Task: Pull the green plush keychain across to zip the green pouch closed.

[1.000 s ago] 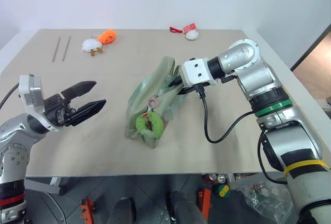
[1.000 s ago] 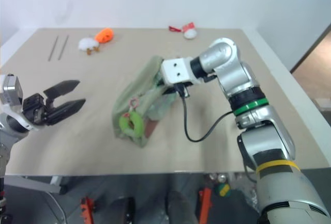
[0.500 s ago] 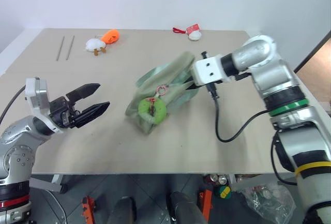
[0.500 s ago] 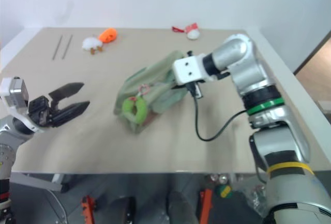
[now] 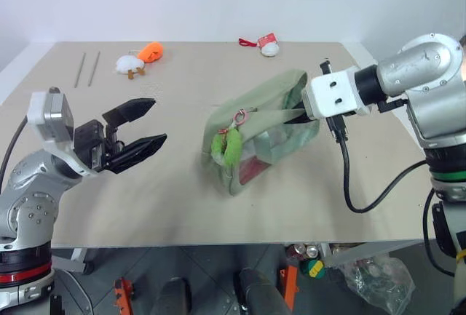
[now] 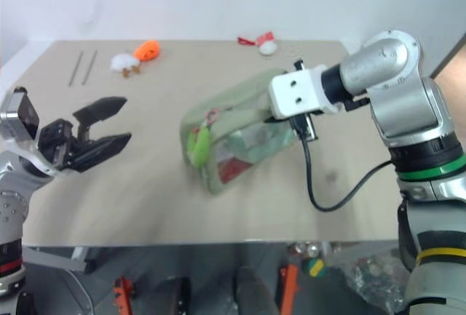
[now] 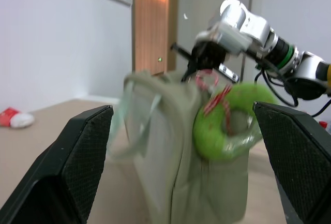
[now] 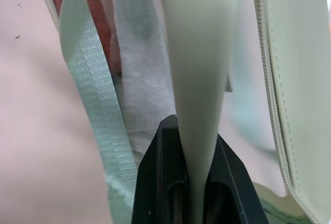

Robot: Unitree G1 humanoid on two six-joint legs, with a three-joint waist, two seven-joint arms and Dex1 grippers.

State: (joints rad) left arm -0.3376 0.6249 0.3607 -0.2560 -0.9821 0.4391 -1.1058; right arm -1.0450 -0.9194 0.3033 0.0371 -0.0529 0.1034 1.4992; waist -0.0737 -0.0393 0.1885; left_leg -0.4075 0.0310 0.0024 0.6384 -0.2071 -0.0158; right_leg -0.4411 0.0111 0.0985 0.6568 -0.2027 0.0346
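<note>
Green pouch (image 8: 199,53) fabric pinched in right tool (image 8: 194,146)

The right end effector (image 5: 300,115), pinching the green pouch (image 5: 263,140), has dragged it rightward across the bench (image 5: 175,191); the green plush keychain (image 5: 224,148) came along.

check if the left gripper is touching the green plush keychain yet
Apart. In the left eye view the left gripper, fingers spread open, hangs over bare table well short of the green plush keychain dangling on the green pouch.
</note>
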